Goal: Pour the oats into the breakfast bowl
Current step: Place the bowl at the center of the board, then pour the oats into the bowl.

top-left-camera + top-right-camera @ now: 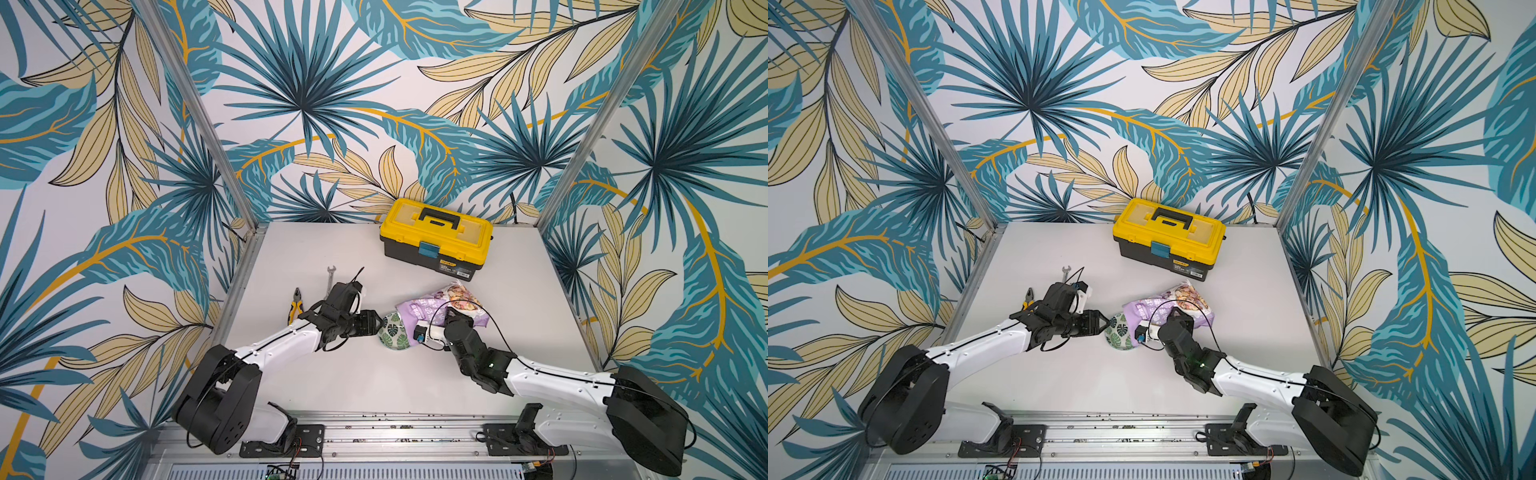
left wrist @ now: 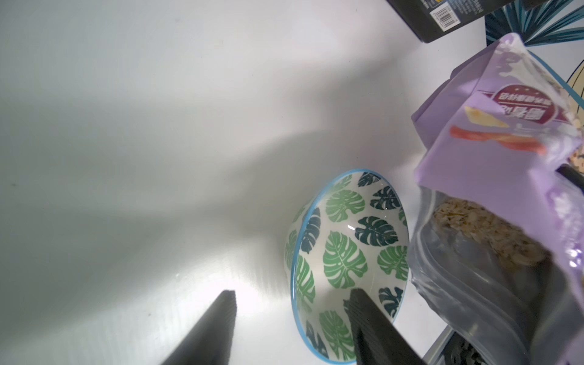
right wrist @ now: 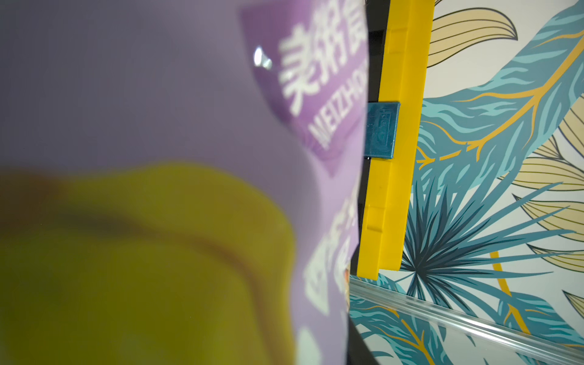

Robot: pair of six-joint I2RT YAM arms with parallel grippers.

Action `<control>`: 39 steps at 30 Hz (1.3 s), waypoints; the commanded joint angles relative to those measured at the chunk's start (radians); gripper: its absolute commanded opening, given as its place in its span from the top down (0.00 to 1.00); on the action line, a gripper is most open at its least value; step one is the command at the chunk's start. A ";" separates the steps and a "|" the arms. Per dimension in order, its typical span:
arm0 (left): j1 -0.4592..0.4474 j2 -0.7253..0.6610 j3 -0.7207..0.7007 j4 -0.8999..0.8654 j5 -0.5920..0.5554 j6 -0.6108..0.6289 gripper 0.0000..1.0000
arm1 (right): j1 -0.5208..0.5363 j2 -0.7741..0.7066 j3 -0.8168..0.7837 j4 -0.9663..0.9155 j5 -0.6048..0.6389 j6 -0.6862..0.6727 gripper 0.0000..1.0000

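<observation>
Two top views place left gripper [image 1: 376, 324] just beside small round white ceramic bowl with green and dark leaf pattern [image 1: 394, 332], but finger spread is too small to judge there. Only left wrist view settles it: jaws apart, released, one finger [image 2: 363, 316] over bowl inside, other outside rim. Same view alone shows pale beige oat flakes [image 2: 474, 227] inside open mouth of lilac-purple flat plastic pouch [image 2: 493, 142], just beside bowl. Pouch grasped by right gripper [image 1: 455, 318]. Right wrist view: blurred pouch, yellow-and-black plastic toolbox [image 3: 395, 158] behind.
</observation>
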 commanded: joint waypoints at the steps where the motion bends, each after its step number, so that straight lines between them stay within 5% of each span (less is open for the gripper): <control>1: 0.039 -0.081 -0.039 -0.005 -0.038 0.005 0.30 | 0.014 -0.010 0.047 0.145 0.091 -0.135 1.00; 8: 0.150 -0.214 -0.140 0.086 0.010 -0.091 0.17 | 0.044 0.008 0.062 0.145 0.123 -0.273 1.00; 15: 0.220 -0.321 -0.212 0.138 -0.002 -0.184 0.14 | 0.064 0.026 0.065 0.202 0.140 -0.388 1.00; 39: 0.242 -0.406 -0.206 0.029 -0.072 -0.150 0.00 | 0.099 0.111 0.072 0.435 0.198 -0.680 1.00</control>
